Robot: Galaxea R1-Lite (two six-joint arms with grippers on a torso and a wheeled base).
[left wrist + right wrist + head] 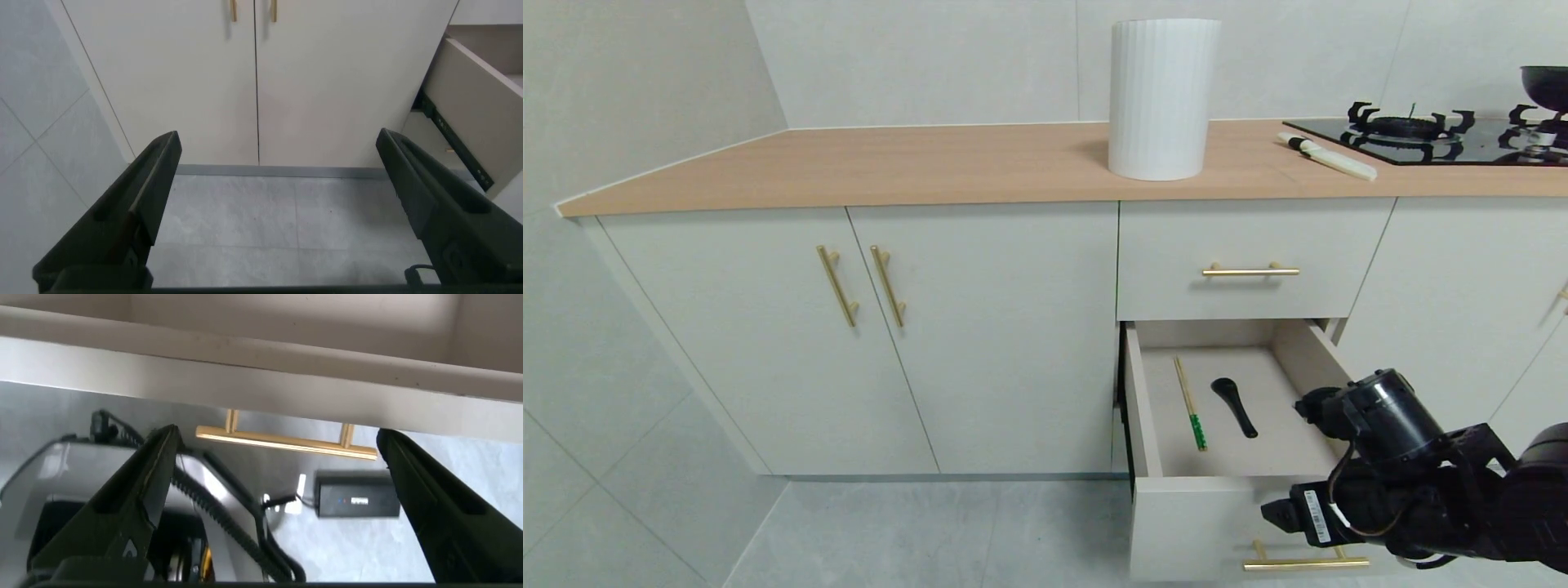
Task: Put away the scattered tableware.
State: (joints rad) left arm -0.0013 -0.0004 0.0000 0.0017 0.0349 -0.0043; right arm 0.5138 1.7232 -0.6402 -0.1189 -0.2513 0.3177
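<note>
While the right gripper (276, 434) hangs wide open and empty by the front edge of the open drawer (1140, 408), near its gold handle (1305, 562), the chopsticks (1191, 404) and black spoon (1235, 406) lie inside, apart from the right wall. The left gripper (278, 137) is spread wide, holding nothing.

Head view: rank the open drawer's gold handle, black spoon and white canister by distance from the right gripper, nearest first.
1. gold handle, just below the right gripper
2. black spoon, inside the open drawer
3. white canister, up on the countertop
</note>
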